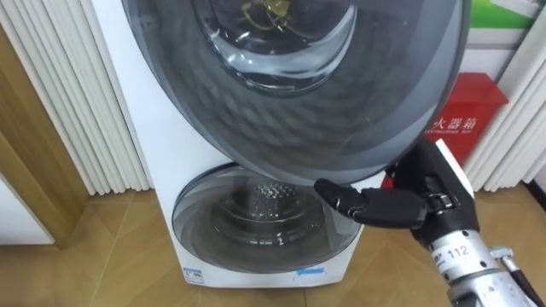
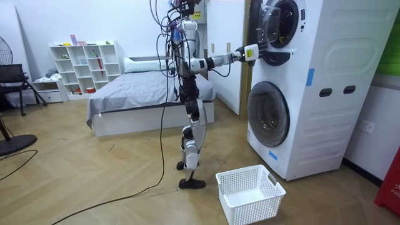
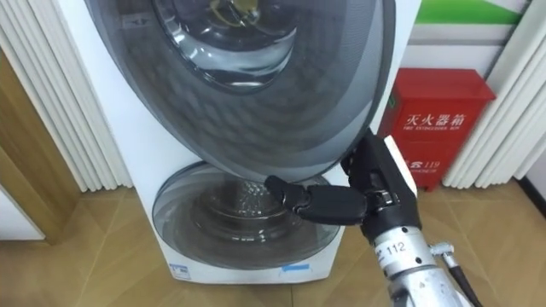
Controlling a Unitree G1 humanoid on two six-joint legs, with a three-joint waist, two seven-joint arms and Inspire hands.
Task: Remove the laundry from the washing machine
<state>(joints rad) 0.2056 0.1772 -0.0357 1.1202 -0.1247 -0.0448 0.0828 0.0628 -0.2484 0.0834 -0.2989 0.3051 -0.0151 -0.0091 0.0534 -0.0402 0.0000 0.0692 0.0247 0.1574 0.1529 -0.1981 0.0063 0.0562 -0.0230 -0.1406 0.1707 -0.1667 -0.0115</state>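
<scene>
The robot stands facing the washing machine (image 2: 312, 87), a white stack with 2 round doors, and a white basket (image 2: 250, 195) sits on the floor just beside its feet. Its right arm is raised, and the right hand (image 1: 397, 205) is at the lower right edge of the upper door (image 1: 290, 102). The thumb lies straight under the rim. The other fingers are hidden behind the door's edge, so I cannot tell whether they grip it. The lower door (image 1: 256, 226) looks closed.

No clothes can be made out. Something yellowish shows through the upper door's glass, but I cannot tell what it is, so any laundry is presumably inside a drum.

The step in hand looks like getting the upper door open, the first of the task. Next, the door likely has to swing wide enough to clear the opening. After that the hand must reach into the drum and close round the fabric.
</scene>
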